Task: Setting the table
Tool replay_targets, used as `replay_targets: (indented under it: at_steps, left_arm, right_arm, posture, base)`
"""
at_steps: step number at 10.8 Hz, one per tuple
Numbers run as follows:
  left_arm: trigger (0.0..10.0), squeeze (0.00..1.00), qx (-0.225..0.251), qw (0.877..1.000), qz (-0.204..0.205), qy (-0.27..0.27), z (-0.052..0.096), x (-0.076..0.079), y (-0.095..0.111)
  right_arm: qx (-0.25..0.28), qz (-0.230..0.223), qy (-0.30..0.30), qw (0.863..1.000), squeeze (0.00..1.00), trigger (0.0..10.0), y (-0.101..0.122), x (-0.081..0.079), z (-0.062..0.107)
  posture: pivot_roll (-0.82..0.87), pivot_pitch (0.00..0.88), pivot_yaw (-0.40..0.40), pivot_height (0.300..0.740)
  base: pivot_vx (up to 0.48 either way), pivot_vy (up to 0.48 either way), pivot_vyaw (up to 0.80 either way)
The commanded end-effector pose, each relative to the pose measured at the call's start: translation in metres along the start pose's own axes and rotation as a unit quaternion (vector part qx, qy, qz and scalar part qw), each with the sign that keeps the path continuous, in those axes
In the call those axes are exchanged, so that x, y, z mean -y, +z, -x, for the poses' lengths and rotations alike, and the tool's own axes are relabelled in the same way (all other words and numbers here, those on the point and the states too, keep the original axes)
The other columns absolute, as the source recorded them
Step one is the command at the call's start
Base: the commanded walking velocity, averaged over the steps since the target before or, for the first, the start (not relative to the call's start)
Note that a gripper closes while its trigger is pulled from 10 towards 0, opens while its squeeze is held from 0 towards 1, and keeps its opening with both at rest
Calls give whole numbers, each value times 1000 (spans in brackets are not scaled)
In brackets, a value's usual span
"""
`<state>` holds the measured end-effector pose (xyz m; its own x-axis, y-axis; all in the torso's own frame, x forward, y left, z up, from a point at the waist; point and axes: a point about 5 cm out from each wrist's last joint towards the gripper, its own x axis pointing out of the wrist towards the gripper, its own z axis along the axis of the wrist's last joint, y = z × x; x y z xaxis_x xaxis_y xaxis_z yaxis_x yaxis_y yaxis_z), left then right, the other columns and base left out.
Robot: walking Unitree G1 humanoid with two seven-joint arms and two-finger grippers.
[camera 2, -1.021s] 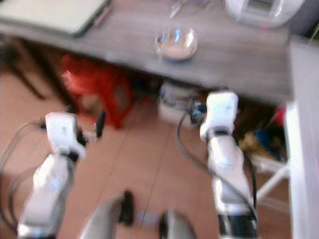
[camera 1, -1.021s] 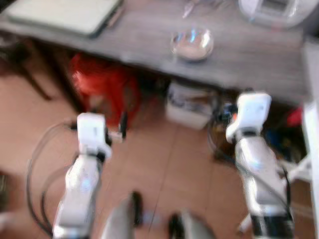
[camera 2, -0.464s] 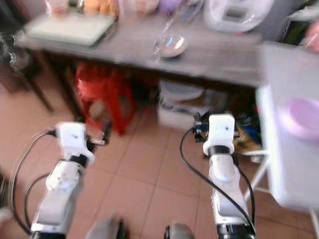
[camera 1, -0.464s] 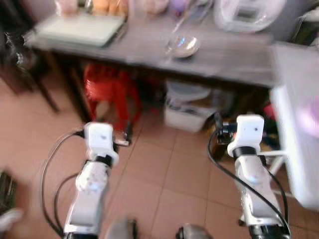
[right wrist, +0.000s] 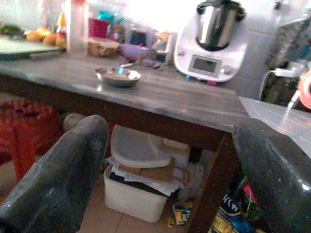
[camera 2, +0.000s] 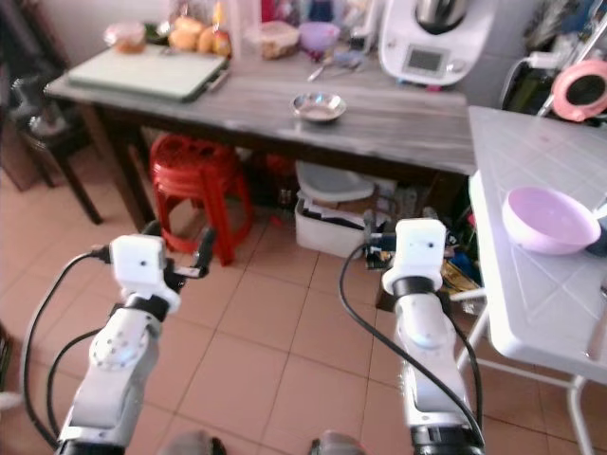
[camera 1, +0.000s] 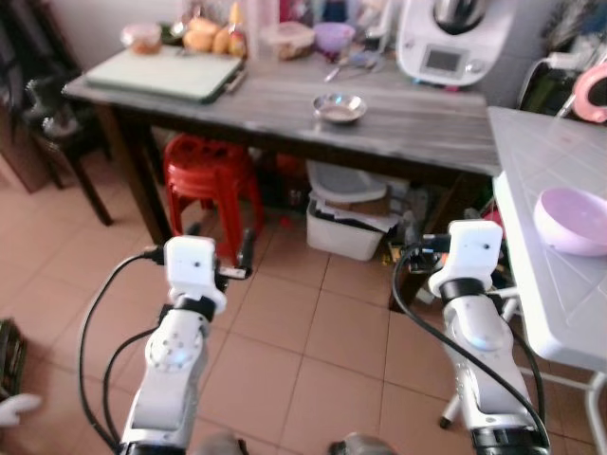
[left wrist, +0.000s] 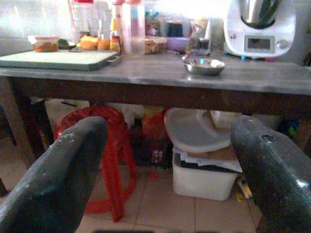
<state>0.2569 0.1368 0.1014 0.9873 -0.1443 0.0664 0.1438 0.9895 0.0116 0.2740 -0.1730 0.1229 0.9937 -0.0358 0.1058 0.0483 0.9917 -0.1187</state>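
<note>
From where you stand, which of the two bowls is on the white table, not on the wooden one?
The pink bowl is on the white table, to your right. The small metal bowl is on the dark wooden table ahead.

Head stereo pair: high vantage, facing forward and down over tiled floor (camera 1: 313, 332) toward far wooden table (camera 1: 285, 109); both arms in near foreground. Eyes share almost whole scene, right eye shifted slightly.

Wrist views: low, just above tabletop height, facing far, level with table edge. Both share steel bowl (left wrist: 204, 66), white appliance (right wrist: 214, 41), plastic bin (left wrist: 201, 177) under table. Left wrist nearer red stool (left wrist: 114, 145).
</note>
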Motion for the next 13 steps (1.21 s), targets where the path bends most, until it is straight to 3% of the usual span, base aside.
replay_targets:
  at_steps: [1, 6, 9, 13]
  left_arm:
    - [10000, 0, 11, 1000, 4, -12, -1, 5, 5]
    - [10000, 0, 10, 1000, 3, -21, 0, 9, 7]
    - [10000, 0, 13, 1000, -3, -20, -5, 6, 12]
    - [10000, 0, 12, 1000, 0, -20, -5, 7, 13]
  right_arm:
    - [-3, 2, -8, 1000, 0, 10000, -1, 7, 2]
    - [-1, -15, -3, 1000, 0, 10000, 1, 3, 0]
    - [19, -18, -6, 1000, 0, 10000, 10, 2, -11]
    - [2, -44, -47, 998, 0, 10000, 11, 12, -30]
  posture:
    - [-35, 23, -33, 740]
    - [-32, 63, -32, 740]
    - [-36, 85, -11, 740]
    - [-33, 97, -6, 740]
  base:
    - [0, -439, -800]
    - [0, -457, -94]
    - [0, -455, 0]
    - [0, 0, 0]
